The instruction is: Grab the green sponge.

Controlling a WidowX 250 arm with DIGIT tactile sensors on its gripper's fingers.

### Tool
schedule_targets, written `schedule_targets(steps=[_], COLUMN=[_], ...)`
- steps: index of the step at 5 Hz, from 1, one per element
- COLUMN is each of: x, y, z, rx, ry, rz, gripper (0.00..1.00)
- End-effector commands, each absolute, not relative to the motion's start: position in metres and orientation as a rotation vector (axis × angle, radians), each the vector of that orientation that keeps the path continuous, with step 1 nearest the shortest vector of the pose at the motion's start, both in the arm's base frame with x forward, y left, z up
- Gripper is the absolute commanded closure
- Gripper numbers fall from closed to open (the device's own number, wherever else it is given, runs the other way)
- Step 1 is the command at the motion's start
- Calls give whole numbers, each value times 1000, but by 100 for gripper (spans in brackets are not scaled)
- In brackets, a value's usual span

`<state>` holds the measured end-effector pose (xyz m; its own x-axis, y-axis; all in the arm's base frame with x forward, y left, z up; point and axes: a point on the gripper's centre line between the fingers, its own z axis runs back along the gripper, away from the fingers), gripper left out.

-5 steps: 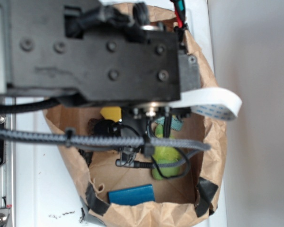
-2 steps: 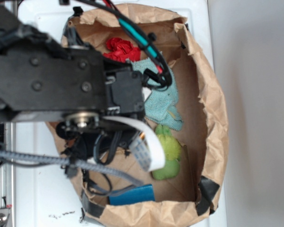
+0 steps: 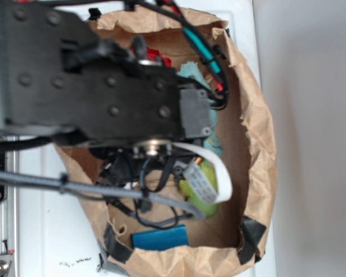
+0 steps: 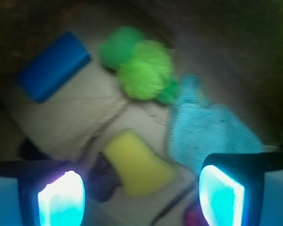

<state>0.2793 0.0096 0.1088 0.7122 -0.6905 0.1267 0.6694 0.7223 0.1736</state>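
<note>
claw (image 4: 141,190) jaws apart, empty, above bag floor | green sponge (image 4: 139,66) by far bag wall, touching teal cloth (image 4: 210,134) | risk: yellow sponge (image 4: 137,165) sits nearer, blurry view, probably grabbed instead

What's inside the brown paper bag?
Inside the paper bag: green sponge, yellow sponge, teal cloth, blue block. The arm covers much of the bag from outside.
</note>
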Motion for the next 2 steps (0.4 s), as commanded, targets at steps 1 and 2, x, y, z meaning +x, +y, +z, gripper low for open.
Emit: schedule_targets(steps=[1, 2], x=[296, 298], y=[5, 4], z=[101, 90], rx=[212, 232], ry=[-217, -215], rz=[-775, -791], gripper=[0, 0])
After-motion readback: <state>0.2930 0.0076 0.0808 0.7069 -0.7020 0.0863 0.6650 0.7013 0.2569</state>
